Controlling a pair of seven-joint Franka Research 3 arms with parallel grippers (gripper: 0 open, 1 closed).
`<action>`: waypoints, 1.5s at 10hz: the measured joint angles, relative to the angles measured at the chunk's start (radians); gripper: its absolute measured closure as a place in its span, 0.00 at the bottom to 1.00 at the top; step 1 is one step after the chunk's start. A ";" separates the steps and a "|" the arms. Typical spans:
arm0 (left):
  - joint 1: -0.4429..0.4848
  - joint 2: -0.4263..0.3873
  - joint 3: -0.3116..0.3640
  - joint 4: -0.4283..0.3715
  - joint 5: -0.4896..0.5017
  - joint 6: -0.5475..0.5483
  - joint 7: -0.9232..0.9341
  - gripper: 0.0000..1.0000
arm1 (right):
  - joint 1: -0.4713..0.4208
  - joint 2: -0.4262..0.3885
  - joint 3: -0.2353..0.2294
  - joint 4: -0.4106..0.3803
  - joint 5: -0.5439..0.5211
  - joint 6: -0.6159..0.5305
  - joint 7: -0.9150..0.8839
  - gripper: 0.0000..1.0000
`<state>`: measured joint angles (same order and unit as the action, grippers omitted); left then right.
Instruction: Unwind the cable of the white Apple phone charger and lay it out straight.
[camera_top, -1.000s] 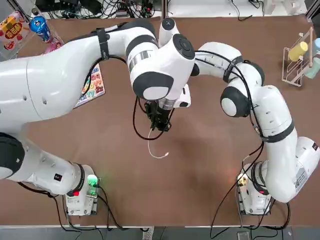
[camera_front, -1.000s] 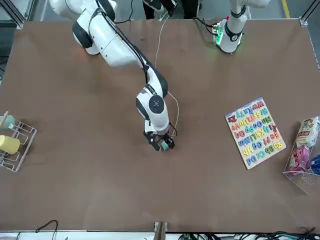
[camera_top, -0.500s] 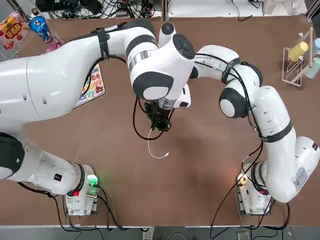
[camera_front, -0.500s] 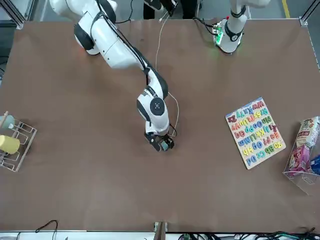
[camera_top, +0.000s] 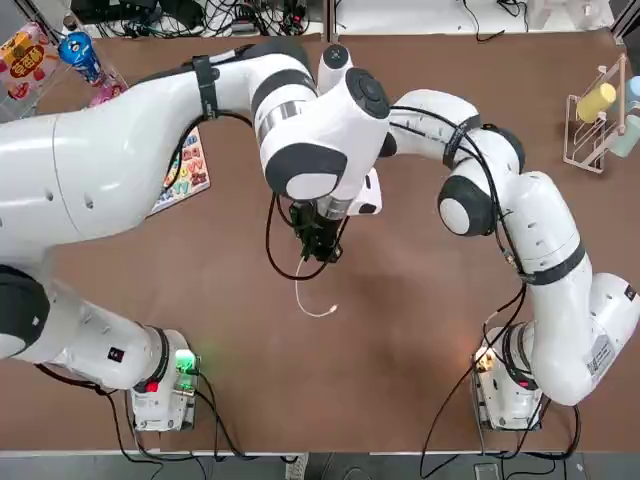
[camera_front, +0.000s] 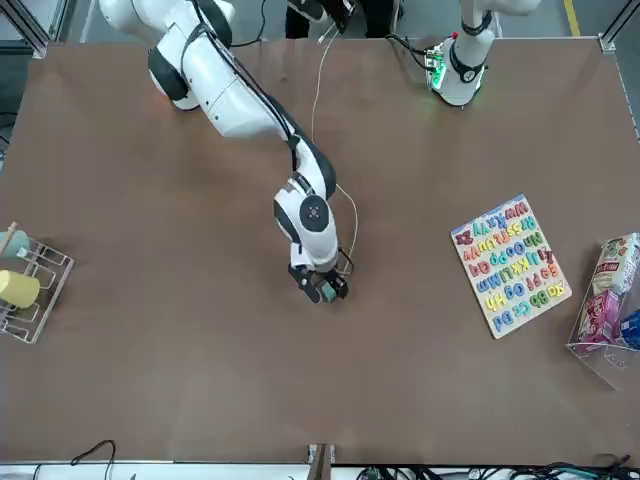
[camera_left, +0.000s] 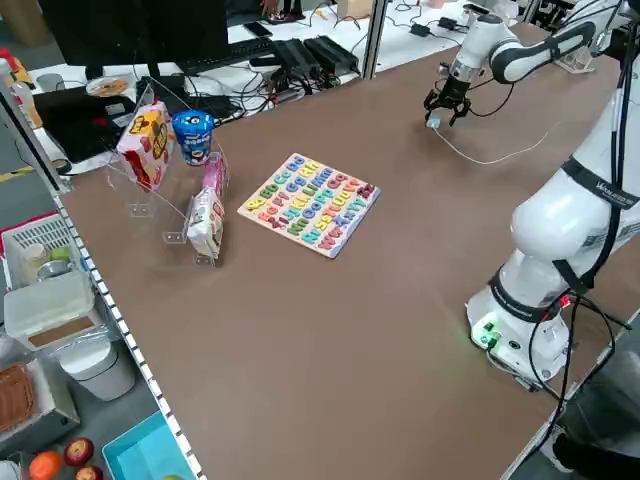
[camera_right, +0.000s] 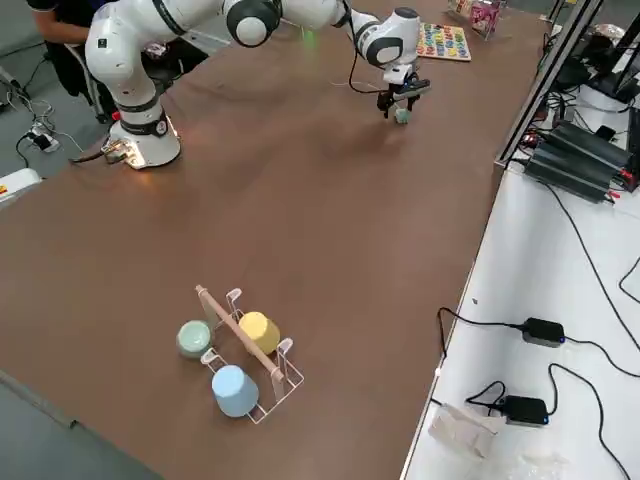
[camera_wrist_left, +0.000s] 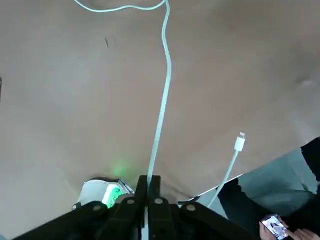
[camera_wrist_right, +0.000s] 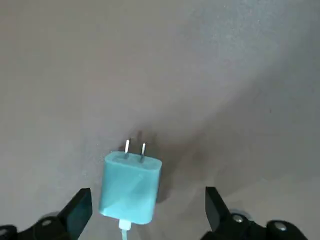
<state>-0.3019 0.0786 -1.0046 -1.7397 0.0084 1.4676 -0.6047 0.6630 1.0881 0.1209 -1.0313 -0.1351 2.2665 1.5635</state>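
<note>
Left gripper (camera_wrist_left: 148, 182), raised above the middle of the table (camera_top: 400, 330), clenched on the cable (camera_wrist_left: 162, 100). From the pinch the thin white cord drops away to the tabletop and bends into a loose curve at its far end. The short free end with the connector tip (camera_wrist_left: 240, 142) trails off the other side of the fingers, and we cannot tell whether it rests on the table or hangs clear. Right gripper (camera_wrist_right: 145, 210), low over mid-table, released. Its fingers (camera_wrist_right: 75, 212) stand wide apart on either side of the white Apple phone charger (camera_wrist_right: 131, 187), which lies flat on the table between them, prongs pointing away, touched by neither finger. In the front view the charger (camera_front: 326, 293) sits well apart from the alphabet puzzle board (camera_front: 510, 265). We judge the main hazard to be the unanchored plug: any pull by the left gripper would drag or flip the light charger instead of tautening the cord. A second hazard is slip. The cord is very thin and smooth, so it may slide through the clenched fingers under tension and lose the pinch point. Should the right gripper close off-centre, it could nudge the plug aside. The trailing connector end may also keep its curl, leaving the line bent.
</note>
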 joint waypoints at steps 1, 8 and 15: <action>0.000 0.000 0.000 0.000 0.000 0.000 0.000 0.96 | 0.000 0.000 -0.002 0.000 0.000 0.000 0.000 0.01; 0.000 0.000 0.000 0.002 0.000 -0.001 0.000 0.96 | -0.005 0.001 -0.007 0.000 0.000 -0.005 -0.001 0.24; 0.002 0.000 0.000 0.005 0.000 -0.002 0.000 0.96 | -0.009 0.003 -0.008 0.002 0.000 -0.017 -0.034 0.52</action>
<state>-0.2999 0.0786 -1.0045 -1.7346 0.0083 1.4656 -0.6047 0.6539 1.0913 0.1133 -1.0292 -0.1351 2.2494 1.5298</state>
